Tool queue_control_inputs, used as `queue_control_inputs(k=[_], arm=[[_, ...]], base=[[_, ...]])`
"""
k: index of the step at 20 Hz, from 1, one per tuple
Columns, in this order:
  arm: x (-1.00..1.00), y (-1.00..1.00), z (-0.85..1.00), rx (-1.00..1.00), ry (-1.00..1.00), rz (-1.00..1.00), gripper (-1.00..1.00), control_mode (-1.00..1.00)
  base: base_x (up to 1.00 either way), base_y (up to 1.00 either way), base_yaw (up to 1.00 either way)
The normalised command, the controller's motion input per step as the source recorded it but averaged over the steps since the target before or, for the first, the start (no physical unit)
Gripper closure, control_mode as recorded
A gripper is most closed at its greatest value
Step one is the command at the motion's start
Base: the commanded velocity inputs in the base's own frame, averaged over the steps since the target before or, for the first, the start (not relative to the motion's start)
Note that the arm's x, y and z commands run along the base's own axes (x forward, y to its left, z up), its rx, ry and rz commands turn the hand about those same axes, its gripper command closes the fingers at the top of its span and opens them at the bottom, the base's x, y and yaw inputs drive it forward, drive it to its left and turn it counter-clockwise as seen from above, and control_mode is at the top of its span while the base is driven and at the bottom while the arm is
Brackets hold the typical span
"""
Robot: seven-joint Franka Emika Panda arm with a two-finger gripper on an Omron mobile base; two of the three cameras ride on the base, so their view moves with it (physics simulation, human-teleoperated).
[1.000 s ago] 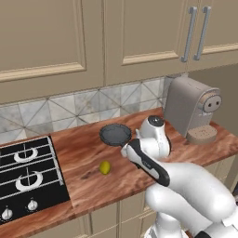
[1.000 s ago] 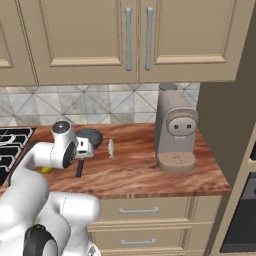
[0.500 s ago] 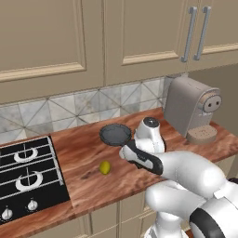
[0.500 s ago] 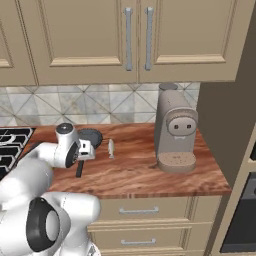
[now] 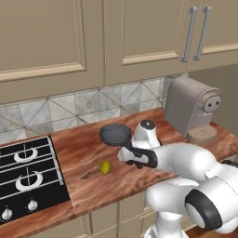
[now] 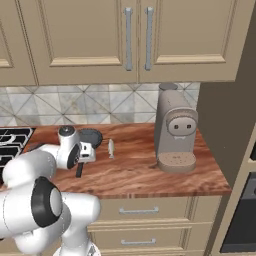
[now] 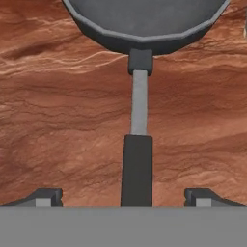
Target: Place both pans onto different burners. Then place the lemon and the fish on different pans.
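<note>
Reddish wooden counter (image 5: 88,186) with black pan (image 5: 115,134), lemon (image 5: 105,167), fish (image 6: 111,148), coffee machine (image 5: 189,110), hob (image 5: 28,174).

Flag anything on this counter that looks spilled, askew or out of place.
Nothing spilled or damaged. The fish and lemon lie bare on the counter, the pan sits off the hob.

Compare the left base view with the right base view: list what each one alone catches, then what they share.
Left base view alone: the lemon lying on the wooden counter, and the hob's knobs beside two burners.

Right base view alone: the fish lying right of the pan, and drawer fronts below.

Shared: the pan on the counter, the coffee machine, wall cupboards, tiled backsplash, and the arm over the pan's handle.
</note>
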Motion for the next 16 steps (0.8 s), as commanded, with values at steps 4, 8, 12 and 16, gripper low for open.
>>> queue_control_inputs(k=[4, 8, 12, 16], arm=[[0.12, 0.00, -0.31, 0.00, 0.00, 0.00, -1.00, -1.00], [0.12, 0.00, -0.28, 0.00, 0.00, 0.00, -1.00, -1.00], [0.13, 0.00, -0.26, 0.00, 0.00, 0.00, -1.00, -1.00], [0.14, 0.00, -0.27, 0.00, 0.00, 0.00, 1.00, -1.00]], base=[[0.00, 0.00, 0.00], [0.00, 0.00, 0.00], [0.00, 0.00, 0.00], [0.00, 0.00, 0.00]])
